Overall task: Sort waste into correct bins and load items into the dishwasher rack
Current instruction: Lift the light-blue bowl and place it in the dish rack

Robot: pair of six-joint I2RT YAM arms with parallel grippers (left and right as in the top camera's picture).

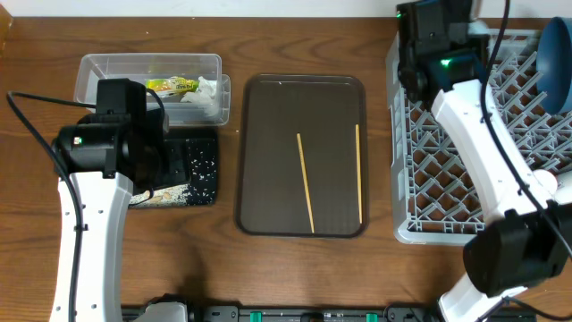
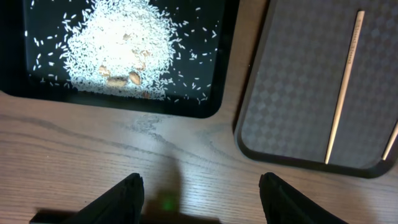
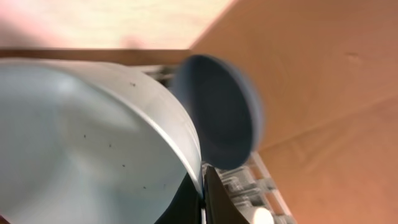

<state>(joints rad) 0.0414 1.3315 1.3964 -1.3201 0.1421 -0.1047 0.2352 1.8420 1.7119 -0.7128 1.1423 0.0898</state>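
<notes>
My left gripper (image 2: 202, 180) is open and empty, well above bare wood just in front of the black tray (image 2: 211, 109), which holds a heap of white rice (image 2: 118, 50). The clear tub (image 1: 98, 67) holds the yellow-green wrapper (image 1: 172, 86) and the white tissue (image 1: 206, 94). Two chopsticks (image 1: 305, 182) (image 1: 358, 174) lie on the brown serving tray (image 1: 268, 152). My right gripper (image 3: 202, 193) is shut on the rim of the light-blue bowl (image 3: 74, 137), over the middle of the far edge of the grey rack (image 1: 447, 179). The dark-blue dish (image 1: 556, 63) stands on edge in the rack. The cups are out of view.
The brown serving tray lies between the bins and the rack. My right arm stretches across the rack's front and middle. A few brown bits lie among the rice. The table's far edge runs just behind the rack.
</notes>
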